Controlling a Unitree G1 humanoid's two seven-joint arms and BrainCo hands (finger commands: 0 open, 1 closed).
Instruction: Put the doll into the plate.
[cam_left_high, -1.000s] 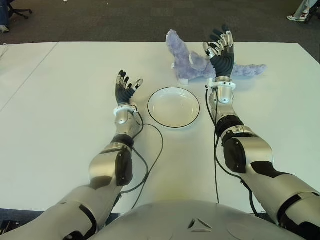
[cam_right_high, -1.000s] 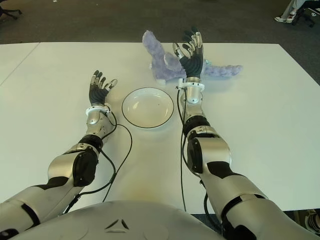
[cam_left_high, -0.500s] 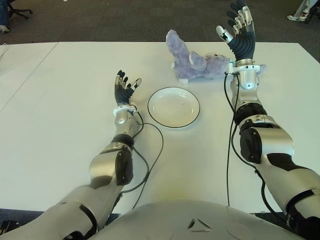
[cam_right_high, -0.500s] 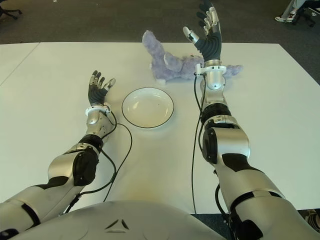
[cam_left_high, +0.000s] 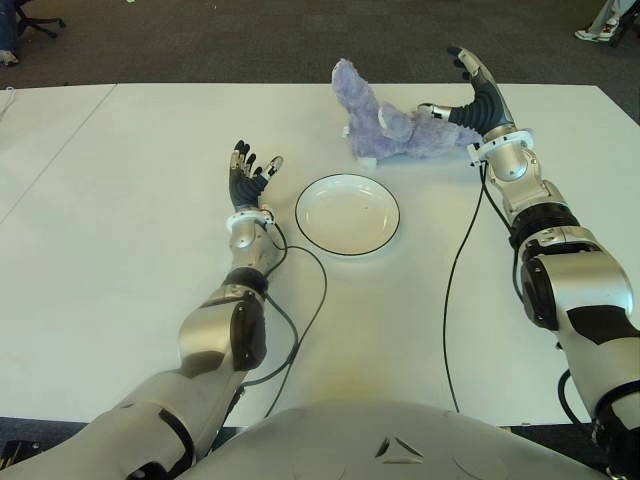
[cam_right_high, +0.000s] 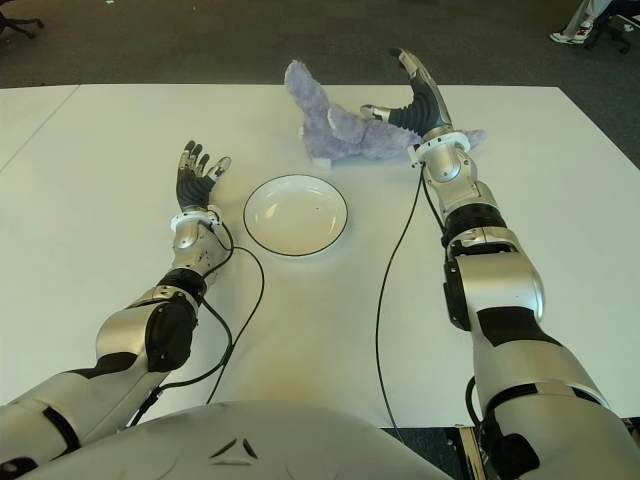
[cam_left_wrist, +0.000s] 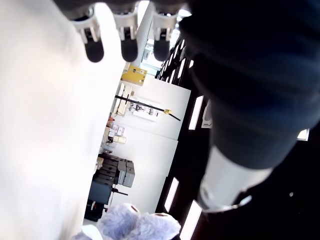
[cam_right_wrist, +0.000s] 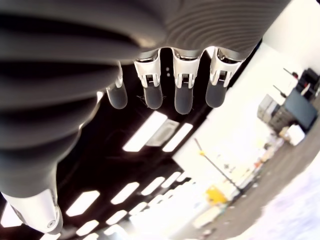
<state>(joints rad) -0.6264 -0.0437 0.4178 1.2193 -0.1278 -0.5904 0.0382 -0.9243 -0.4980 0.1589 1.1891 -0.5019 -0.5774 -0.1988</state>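
From the eye views I saw the purple doll (cam_left_high: 395, 125) lying on the white bench (cam_left_high: 120, 250), just beyond the empty plate (cam_left_high: 347, 214), with my right hand (cam_left_high: 470, 95) over the doll's right end, fingers spread and gripping nothing, and my left hand (cam_left_high: 248, 178) left of the plate. In the left wrist view its fingers (cam_left_wrist: 129, 47) were straight and apart, doll fur (cam_left_wrist: 132, 225) showing far off. The right wrist view showed straight, spread fingers (cam_right_wrist: 182, 85) holding nothing.

right hand (cam_left_high: 473, 95) swung right, lowered beside doll (cam_left_high: 395, 127)
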